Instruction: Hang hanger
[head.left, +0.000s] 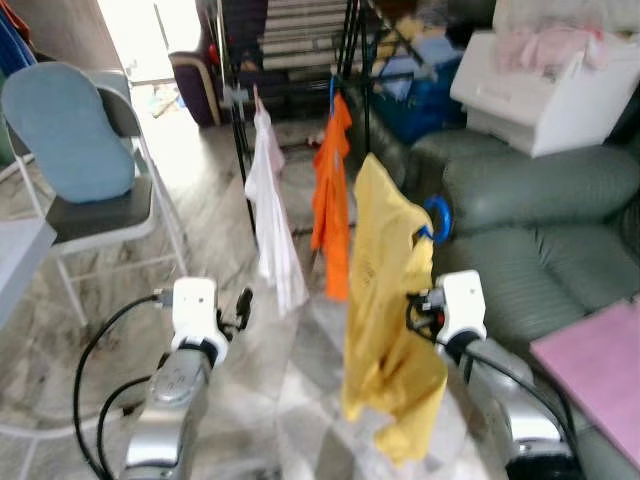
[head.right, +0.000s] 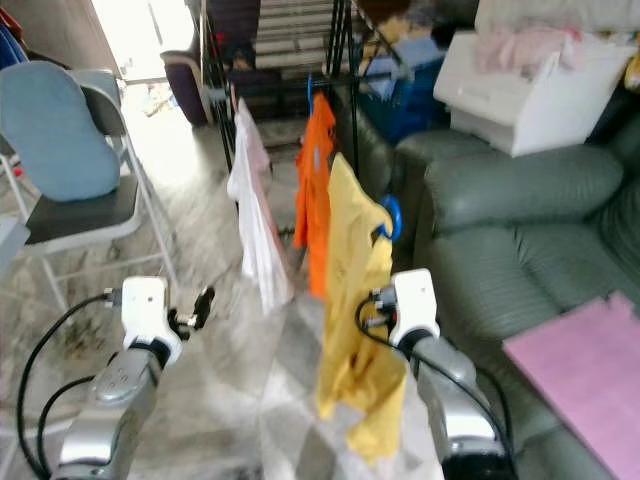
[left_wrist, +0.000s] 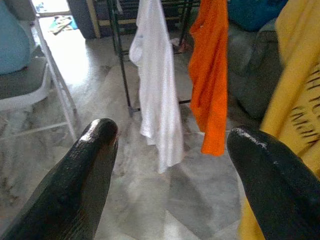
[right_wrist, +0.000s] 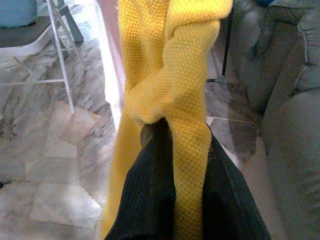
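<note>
A yellow shirt on a blue hanger hangs from my right gripper, which is shut on a fold of the yellow fabric; the cloth hides most of the fingers. Just beyond it stands a black drying rack. An orange shirt and a white garment hang from the rack. My left gripper is open and holds nothing. It is held low on the left, pointing toward the white garment.
A folding chair with a blue cushion stands at the left. A grey-green sofa lies along the right, with a white box on it and a pink sheet in front. The floor is marble tile.
</note>
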